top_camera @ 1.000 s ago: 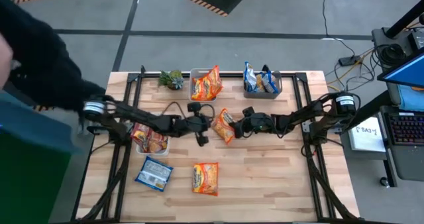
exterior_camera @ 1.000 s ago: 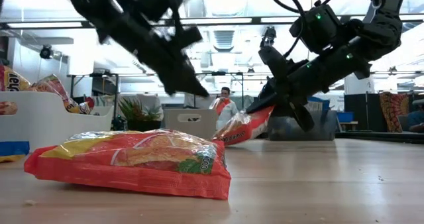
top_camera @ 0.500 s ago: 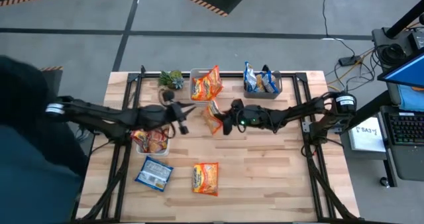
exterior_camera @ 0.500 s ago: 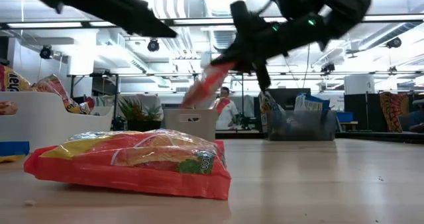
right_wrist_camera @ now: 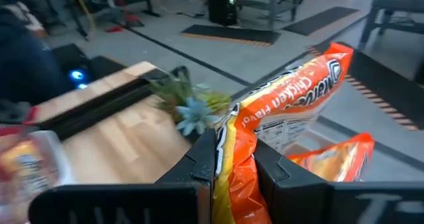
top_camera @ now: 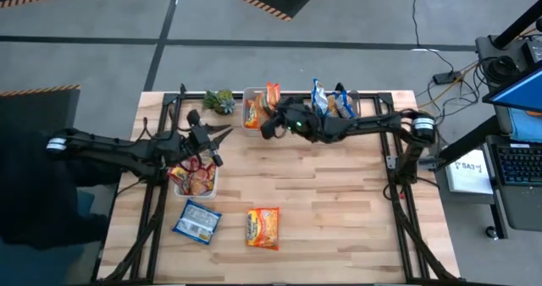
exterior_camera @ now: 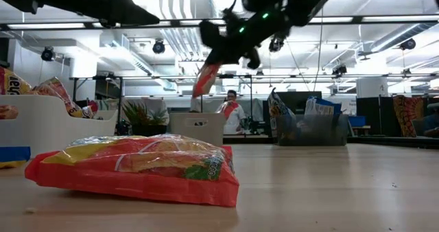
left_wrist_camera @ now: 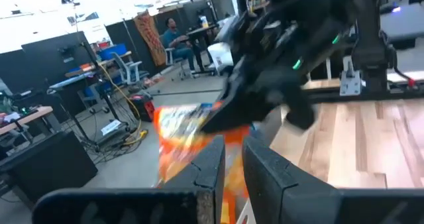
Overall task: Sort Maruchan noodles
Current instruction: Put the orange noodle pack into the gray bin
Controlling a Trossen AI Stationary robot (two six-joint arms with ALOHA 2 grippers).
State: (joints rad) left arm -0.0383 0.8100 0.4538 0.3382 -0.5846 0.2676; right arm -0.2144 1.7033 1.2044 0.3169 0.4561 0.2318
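wooden table, green plant beside bins

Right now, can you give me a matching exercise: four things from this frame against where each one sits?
Things:
1. held orange packet
2. blue packet
3. small plant
4. left gripper

Places:
A. flat on the near table
B. far edge, beside the middle bin
C. in the right gripper, over the middle bin
D. above the red-packet bin

Pairs: 1-C, 2-A, 3-B, 4-D
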